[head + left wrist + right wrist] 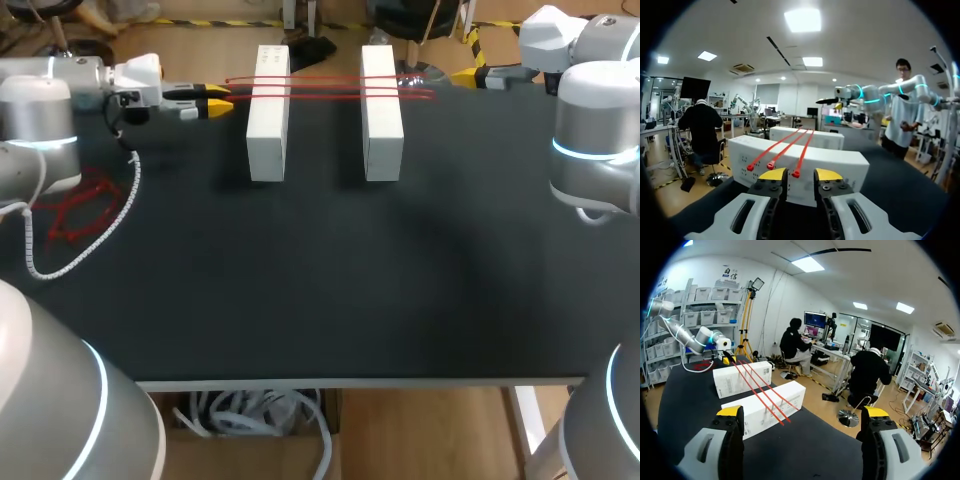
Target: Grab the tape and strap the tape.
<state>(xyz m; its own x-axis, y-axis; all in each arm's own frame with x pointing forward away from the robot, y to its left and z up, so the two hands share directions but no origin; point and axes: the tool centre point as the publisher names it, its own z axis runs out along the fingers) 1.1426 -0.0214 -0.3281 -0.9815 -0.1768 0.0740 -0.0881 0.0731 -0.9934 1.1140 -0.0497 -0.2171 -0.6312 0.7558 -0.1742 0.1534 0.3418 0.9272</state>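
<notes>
Three red tape strips (pixel 330 88) lie side by side across the tops of two white boxes (pixel 268 120), bridging the gap between them. The boxes stand parallel on the black table (pixel 320 290), apart from each other.

The left gripper (pixel 215 98) is just before the nearer box, and its two yellow tips point along the strips. The three strip ends hang over this box directly ahead of its fingers. The fingers have only a narrow gap and hold nothing. One strip end is in line with that gap, but I cannot tell if it touches a finger.

The right gripper (pixel 802 415) is at the other side, beyond the second box, and faces the far ends of the strips. Its fingers are spread wide and hold nothing, and the boxes are well ahead of them.

Behind the left gripper, beside its arm, one loose heap of red strips (pixel 78 208) lies on the table. One white coiled cable (pixel 90 240) curves around it.
</notes>
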